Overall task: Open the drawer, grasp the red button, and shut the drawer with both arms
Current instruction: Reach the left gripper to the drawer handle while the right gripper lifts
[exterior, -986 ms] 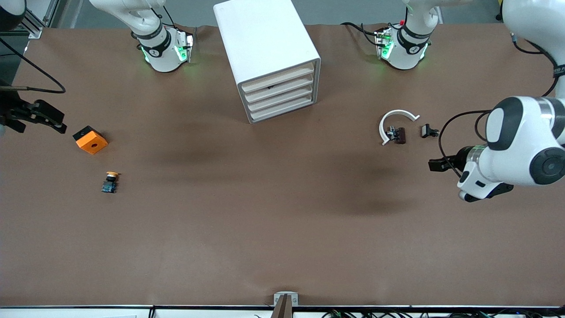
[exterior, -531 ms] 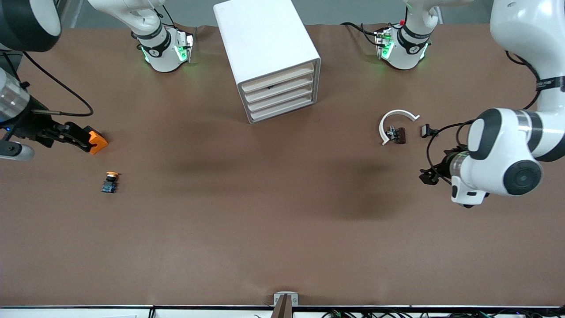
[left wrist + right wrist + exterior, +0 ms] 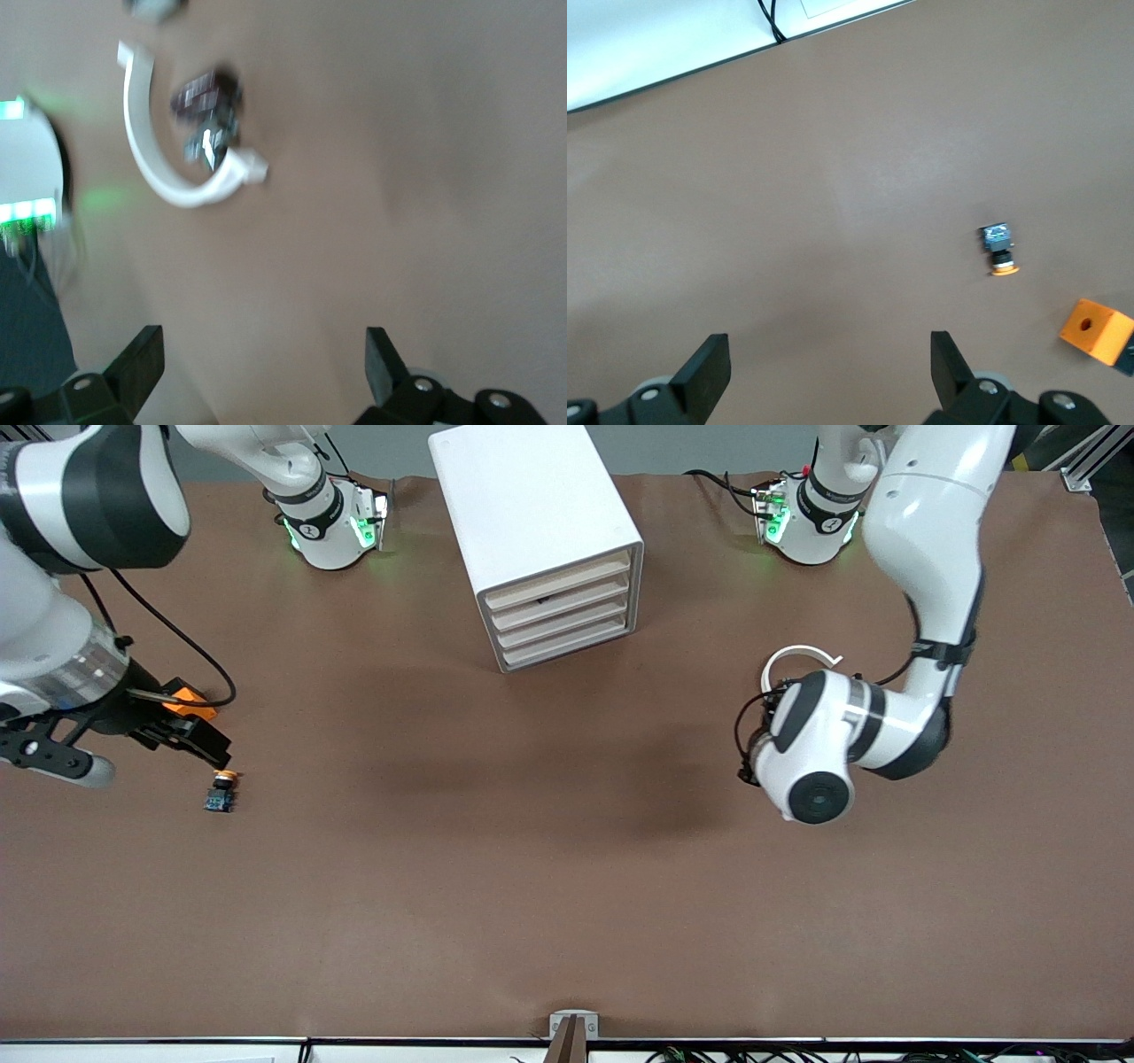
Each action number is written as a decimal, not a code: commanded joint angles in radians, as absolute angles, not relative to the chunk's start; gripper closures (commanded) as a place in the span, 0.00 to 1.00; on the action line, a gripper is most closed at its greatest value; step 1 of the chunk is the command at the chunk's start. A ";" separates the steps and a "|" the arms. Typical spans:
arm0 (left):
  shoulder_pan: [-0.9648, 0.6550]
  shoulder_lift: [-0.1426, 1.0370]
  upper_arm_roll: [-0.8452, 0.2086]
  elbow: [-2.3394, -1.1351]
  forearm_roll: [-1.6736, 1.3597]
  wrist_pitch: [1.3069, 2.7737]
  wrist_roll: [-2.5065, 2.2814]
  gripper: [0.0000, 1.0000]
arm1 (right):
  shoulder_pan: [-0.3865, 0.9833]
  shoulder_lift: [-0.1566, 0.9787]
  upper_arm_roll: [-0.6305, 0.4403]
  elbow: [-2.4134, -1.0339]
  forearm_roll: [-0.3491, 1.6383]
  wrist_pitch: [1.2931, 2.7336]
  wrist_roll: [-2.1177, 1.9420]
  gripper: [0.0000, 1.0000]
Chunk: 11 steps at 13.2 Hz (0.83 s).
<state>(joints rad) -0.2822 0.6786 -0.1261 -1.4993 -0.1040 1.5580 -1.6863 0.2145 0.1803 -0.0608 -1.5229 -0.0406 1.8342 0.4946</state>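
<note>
The white cabinet stands between the two arm bases, its four cream fronts facing the front camera. The drawer, second from the top, sits flush with the others. The button is in view. My right gripper hangs open and empty over bare table; the front view shows the right gripper between an orange cube and an orange-capped button. My left gripper is open and empty over bare table beside a white curved piece. In the front view it is mostly hidden under its own wrist.
The orange cube lies toward the right arm's end, partly covered by the gripper. The orange-capped button lies nearer the front camera. The white curved piece with a small dark part lies toward the left arm's end.
Both arms have swung in from the table's ends. The right gripper passed over the orange cube toward the orange-capped button. The left arm now covers the small parts beside the curved piece.
</note>
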 commanded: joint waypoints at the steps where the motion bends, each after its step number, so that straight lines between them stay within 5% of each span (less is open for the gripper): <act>1: -0.304 0.725 -0.120 -1.476 -0.263 1.532 -1.814 0.00 | 0.253 0.230 -0.069 -1.488 -0.060 1.876 0.601 0.00; 8: -0.459 0.805 -0.120 -1.477 -0.619 1.529 -2.229 0.01 | 0.261 0.250 -0.069 -1.483 -0.061 1.884 0.626 0.00; 11: -0.486 0.807 -0.120 -1.476 -0.747 1.510 -2.305 0.26 | 0.262 0.249 -0.069 -1.483 -0.060 1.881 0.624 0.00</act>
<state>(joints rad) -0.4786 0.7971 -0.1279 -1.4982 -0.6871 1.5446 -2.2561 0.2516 0.2350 -0.0631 -1.5120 -0.0450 1.8920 0.6041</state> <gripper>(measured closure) 0.176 0.000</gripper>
